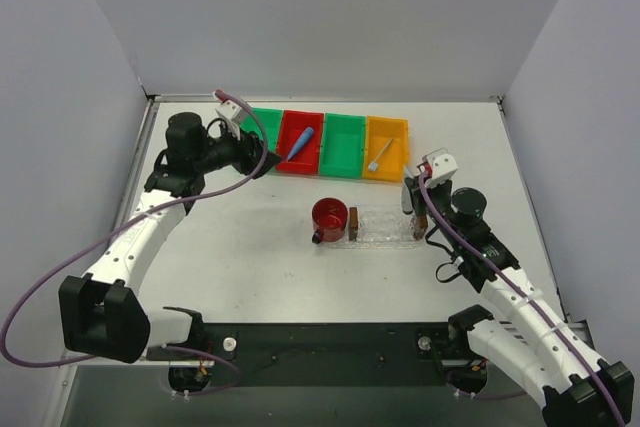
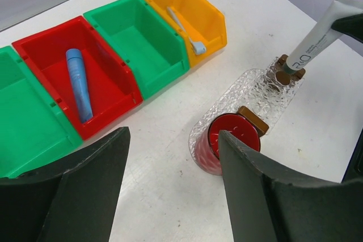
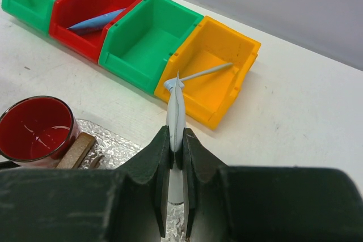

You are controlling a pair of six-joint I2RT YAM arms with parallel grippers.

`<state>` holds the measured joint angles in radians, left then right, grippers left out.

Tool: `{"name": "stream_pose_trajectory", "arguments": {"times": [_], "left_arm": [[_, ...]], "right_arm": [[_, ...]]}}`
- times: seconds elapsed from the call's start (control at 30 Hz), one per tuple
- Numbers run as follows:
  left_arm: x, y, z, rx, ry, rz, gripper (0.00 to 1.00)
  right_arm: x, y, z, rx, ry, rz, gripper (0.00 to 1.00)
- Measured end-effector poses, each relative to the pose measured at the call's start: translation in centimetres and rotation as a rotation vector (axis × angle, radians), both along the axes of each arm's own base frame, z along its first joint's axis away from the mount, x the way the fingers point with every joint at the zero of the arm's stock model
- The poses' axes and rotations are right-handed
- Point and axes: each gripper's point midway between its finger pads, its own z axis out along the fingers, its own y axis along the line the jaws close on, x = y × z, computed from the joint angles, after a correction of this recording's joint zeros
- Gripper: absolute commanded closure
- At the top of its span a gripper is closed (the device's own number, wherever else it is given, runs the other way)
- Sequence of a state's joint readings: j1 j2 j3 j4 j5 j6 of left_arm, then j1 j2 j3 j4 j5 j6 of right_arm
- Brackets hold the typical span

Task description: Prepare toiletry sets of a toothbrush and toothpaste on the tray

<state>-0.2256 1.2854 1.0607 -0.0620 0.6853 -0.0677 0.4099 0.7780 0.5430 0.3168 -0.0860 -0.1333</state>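
My right gripper (image 3: 177, 140) is shut on a white to pale blue toothpaste tube (image 3: 176, 111). The tube hangs cap down over the far wooden block of the clear tray (image 2: 266, 94), as the left wrist view shows. A second, bright blue toothpaste tube (image 2: 78, 83) lies in the red bin (image 2: 113, 100). The slim white toothbrush (image 2: 184, 29) lies in the orange bin (image 2: 210, 12). My left gripper (image 2: 173, 135) hovers open over the table in front of the bins, nothing between its fingers. In the top view it sits by the left end of the bin row (image 1: 262, 159).
A red cup (image 1: 329, 217) stands just left of the tray's near wooden block (image 1: 353, 224), on a clear bubbly mat (image 3: 113, 143). Two empty green bins (image 1: 343, 143) (image 2: 22, 123) complete the row along the back. Grey walls close in the table.
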Motion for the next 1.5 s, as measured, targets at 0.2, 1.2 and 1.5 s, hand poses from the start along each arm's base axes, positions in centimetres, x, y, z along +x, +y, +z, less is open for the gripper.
{"name": "stream_pose_trajectory", "arguments": {"times": [0.2,1.2,1.5], "left_arm": [[1.1,2.2,-0.6,0.001,0.012,0.061,0.27],[2.0,5.2,-3.2,0.004,0.036,0.143,0.27],[2.0,5.4,-3.4,0.004,0.041,0.146,0.27]], "right_arm": [[-0.4,-0.2,0.4,0.012,-0.015,-0.001,1.0],[-1.2,-0.1,-2.0,0.01,0.02,0.019,1.0],[-1.3,-0.5,-2.5,0.013,0.015,0.014,1.0]]}}
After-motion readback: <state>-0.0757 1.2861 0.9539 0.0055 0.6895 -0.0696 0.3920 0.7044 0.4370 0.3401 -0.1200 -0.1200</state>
